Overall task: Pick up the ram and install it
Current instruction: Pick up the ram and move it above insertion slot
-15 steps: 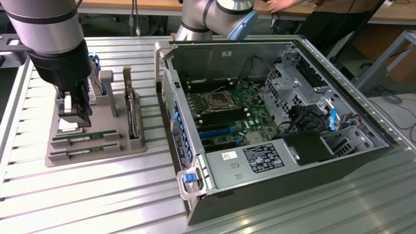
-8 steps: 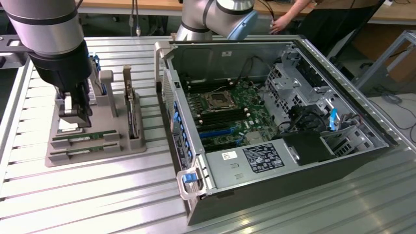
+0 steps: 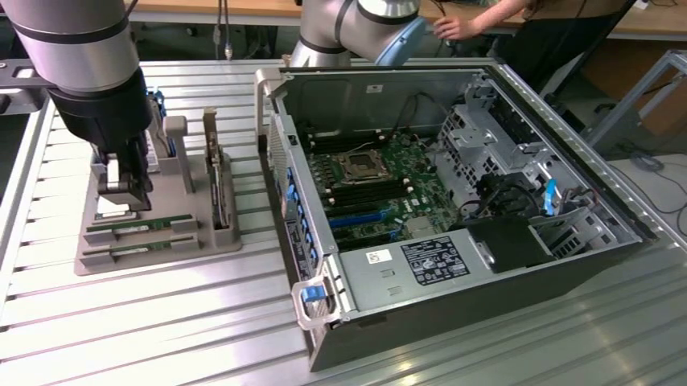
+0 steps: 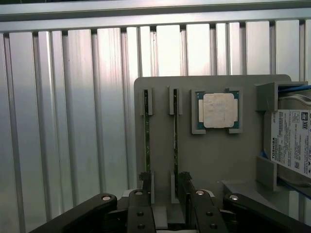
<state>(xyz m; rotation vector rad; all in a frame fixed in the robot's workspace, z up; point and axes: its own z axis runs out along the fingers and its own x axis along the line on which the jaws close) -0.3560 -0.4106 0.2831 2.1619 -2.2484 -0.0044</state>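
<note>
Your arm [image 3: 86, 72] hid part of the gray holder [image 4: 204, 160]; your gripper [image 4: 164, 182] hung open just over the ram [image 4: 175, 141].

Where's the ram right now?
Two ram sticks stand on edge in the grey holder at the exterior view's left, beside the computer case, under the open gripper.

Hard drive [image 4: 291, 143], white label [image 4: 290, 141]: brand "TOSHIBA" readable, printed sideways along label edge nearest processor chip [image 4: 218, 110]. Black logo patch at label corner farther from chip; remaining fine print illegible.
Computer case [image 3: 483, 326]: large printed sticker [image 3: 433, 261] and small white sticker [image 3: 378, 257] beside it, print too small to read.
</note>
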